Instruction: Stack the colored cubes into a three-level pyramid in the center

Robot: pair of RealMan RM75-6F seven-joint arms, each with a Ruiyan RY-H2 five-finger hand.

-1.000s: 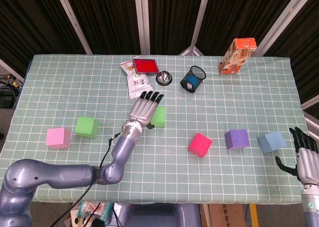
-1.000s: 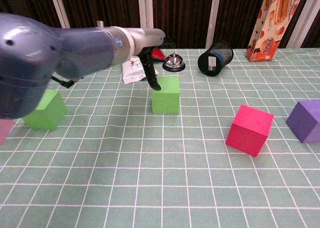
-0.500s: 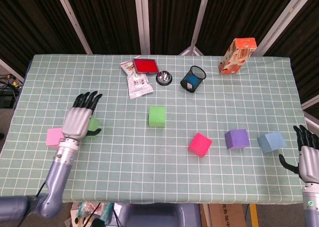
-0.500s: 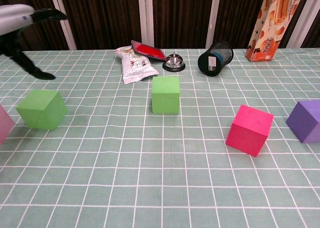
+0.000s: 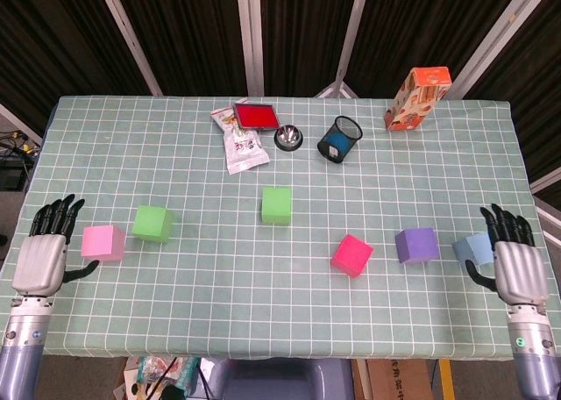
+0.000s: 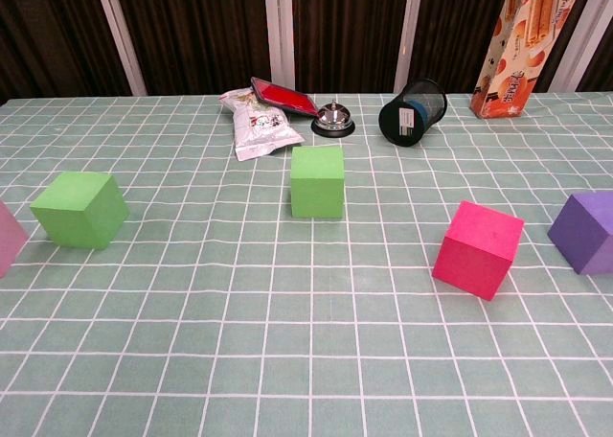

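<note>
Left hand (image 5: 41, 253) empty, fingers spread, at table edge | light pink cube (image 5: 102, 242) just beside it, toward centre | right hand (image 5: 517, 261) empty, spread, held well above blue cube (image 5: 478, 249) | central green cube (image 5: 277, 204) well apart from both.

Green foam cube (image 5: 277, 204) sat centrally on the checked tablecloth (image 5: 175, 146); magenta foam cube (image 5: 351, 254) lay at four o'clock, well apart.

Cut by chest view's edges: pink cube (image 6: 8, 238) at left, purple cube (image 6: 586, 231) at right. Partly hidden behind right hand (image 5: 517, 264): blue cube (image 5: 473, 245). Too small to read: snack packet (image 5: 243, 147) print.
</note>
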